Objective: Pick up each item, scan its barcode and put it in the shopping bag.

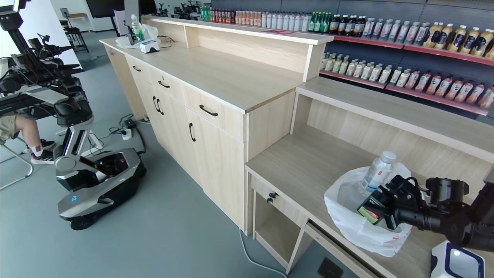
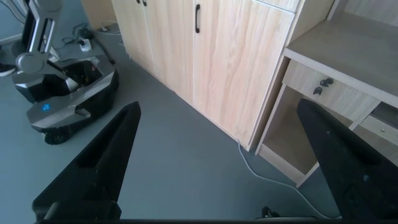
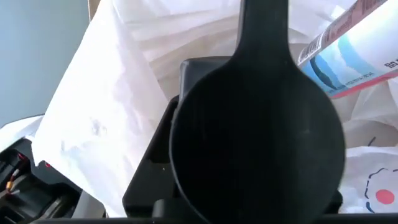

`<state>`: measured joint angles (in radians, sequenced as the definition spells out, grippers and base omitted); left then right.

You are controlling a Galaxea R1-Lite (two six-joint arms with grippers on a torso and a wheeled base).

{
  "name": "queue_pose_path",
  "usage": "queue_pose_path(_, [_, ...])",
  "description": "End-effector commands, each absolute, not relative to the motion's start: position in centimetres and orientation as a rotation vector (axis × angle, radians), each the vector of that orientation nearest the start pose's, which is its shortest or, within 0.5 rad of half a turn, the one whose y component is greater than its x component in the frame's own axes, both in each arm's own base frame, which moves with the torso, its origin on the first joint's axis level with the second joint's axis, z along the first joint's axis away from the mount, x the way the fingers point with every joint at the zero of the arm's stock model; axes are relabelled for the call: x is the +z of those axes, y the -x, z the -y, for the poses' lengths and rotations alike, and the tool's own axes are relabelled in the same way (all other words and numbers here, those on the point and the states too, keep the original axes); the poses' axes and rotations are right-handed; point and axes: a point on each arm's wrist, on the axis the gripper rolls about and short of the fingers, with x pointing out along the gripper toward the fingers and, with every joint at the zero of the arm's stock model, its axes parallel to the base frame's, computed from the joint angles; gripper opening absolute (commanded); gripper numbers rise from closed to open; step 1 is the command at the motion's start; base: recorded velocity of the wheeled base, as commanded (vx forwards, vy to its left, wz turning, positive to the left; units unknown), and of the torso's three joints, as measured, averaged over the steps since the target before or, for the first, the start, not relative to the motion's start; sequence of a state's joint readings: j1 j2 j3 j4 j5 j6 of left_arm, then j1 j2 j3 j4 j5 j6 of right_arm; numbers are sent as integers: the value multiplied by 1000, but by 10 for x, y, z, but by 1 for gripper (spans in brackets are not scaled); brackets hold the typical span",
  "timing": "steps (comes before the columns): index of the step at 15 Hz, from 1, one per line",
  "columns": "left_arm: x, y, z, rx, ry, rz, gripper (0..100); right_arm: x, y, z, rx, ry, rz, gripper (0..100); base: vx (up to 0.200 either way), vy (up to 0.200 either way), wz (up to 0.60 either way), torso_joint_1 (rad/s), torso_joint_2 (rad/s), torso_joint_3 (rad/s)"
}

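The right gripper (image 1: 380, 210) looks clamped on a black box (image 1: 369, 211) inside the shopping bag's (image 1: 347, 224) mouth, at 4 o'clock in the head view. If released here, the box may knock the bottle (image 1: 379, 170) at its 1 o'clock or snag the limp rim. The left gripper (image 2: 217, 107) hangs with its jaws apart.

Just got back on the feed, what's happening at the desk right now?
The right claw is at the mouth of the white shopping bag on the low desk, holding what looks like a small dark box. A bottle stands inside the bag. The scanner sits on the desk beside the bag. The left claw hangs open over the floor, holding nothing.
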<state>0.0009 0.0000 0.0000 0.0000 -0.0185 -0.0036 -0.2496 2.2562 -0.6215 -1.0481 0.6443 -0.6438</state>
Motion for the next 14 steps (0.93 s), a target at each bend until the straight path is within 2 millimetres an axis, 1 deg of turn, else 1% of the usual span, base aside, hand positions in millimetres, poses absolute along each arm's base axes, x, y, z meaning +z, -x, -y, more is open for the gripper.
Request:
queue_pose_path(1, [76,23,0,-17,5,-2,100,-18,-334,69,548,354,-409,0,0,0,0,0,0,0])
queue_pose_path(7, [76,23,0,-17,3,-2,100,-29,-345,71,550,358,-409,0,0,0,0,0,0,0])
queue_pose_path(14, [76,23,0,-17,3,-2,100,-37,-346,72,556,354,-425,0,0,0,0,0,0,0])
